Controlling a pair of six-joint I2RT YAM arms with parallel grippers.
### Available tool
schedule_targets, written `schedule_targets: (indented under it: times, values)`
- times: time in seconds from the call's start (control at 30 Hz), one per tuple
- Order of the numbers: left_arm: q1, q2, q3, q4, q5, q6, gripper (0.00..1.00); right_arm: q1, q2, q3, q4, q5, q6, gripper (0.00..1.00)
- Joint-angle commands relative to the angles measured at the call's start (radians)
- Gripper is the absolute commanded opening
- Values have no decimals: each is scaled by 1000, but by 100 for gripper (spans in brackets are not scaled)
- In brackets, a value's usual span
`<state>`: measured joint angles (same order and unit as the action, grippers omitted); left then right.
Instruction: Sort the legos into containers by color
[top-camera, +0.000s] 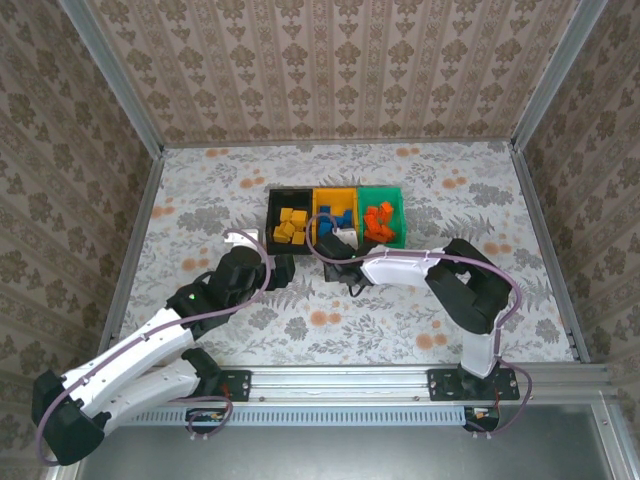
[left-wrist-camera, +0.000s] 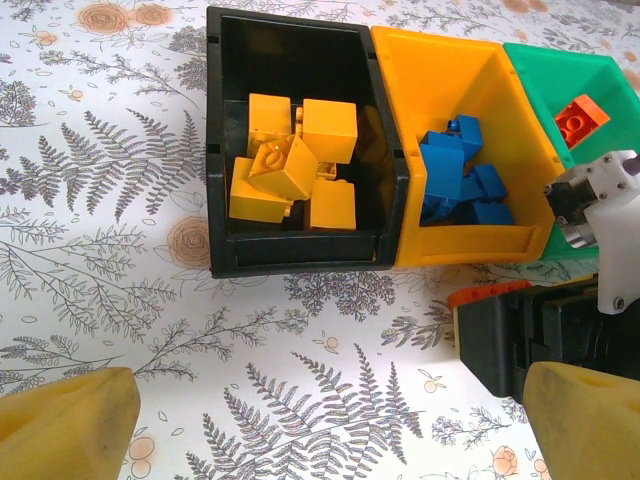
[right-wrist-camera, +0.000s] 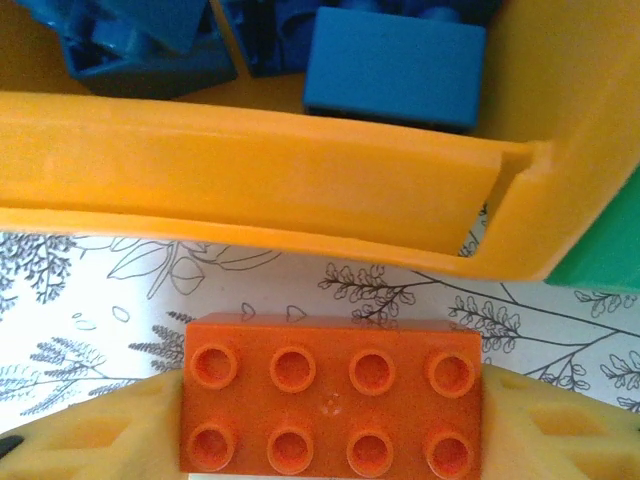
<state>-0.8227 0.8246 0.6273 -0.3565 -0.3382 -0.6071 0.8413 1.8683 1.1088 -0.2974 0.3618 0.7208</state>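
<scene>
Yellow fingers of the right gripper pinch the orange brick end to end, at 6 o'clock of the yellow-orange bin holding blue bricks. At 6 o'clock of the black bin with yellow bricks, the left gripper hovers, spread wide.

Room check from my end: the left side and far strip of the table are wide open, and so is the near-right corner. The tight spot is the middle. The black bin, yellow-orange bin and green bin are joined wall to wall, so nothing passes between them. The right gripper, pinching an orange brick, faces the yellow-orange bin's near wall head-on. The left gripper, jaws wide, hangs just near of the black bin. The right arm blocks its path rightward.
</scene>
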Motion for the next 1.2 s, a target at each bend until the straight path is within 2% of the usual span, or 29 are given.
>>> schedule_targets:
  times: [0.0, 0.23, 0.37, 0.53, 0.73, 0.83, 0.97, 1.17]
  values:
    - [10, 4, -1, -11, -6, -4, 100, -3, -74, -45, 16, -43, -28, 56]
    - [13, 8, 8, -21, 2, 4, 100, -16, -344, -133, -28, -90, -108, 54]
    - [14, 8, 1, -19, 3, 2, 100, -115, -452, -121, -70, -110, -155, 54]
    - [17, 21, -3, -16, 1, -6, 100, -266, -342, 5, -107, -170, -187, 55]
    - [19, 22, 6, -21, 2, -8, 100, -368, -133, 165, -143, -147, -191, 57]
    - [20, 30, 13, -20, 7, -5, 100, -381, -80, 210, -147, -132, -196, 64]
    - [21, 42, 27, -28, 4, 4, 100, -384, -72, 245, -142, -129, -199, 87]
    - [21, 45, 56, -28, -57, 35, 100, -381, -215, 197, -95, -129, -205, 100]
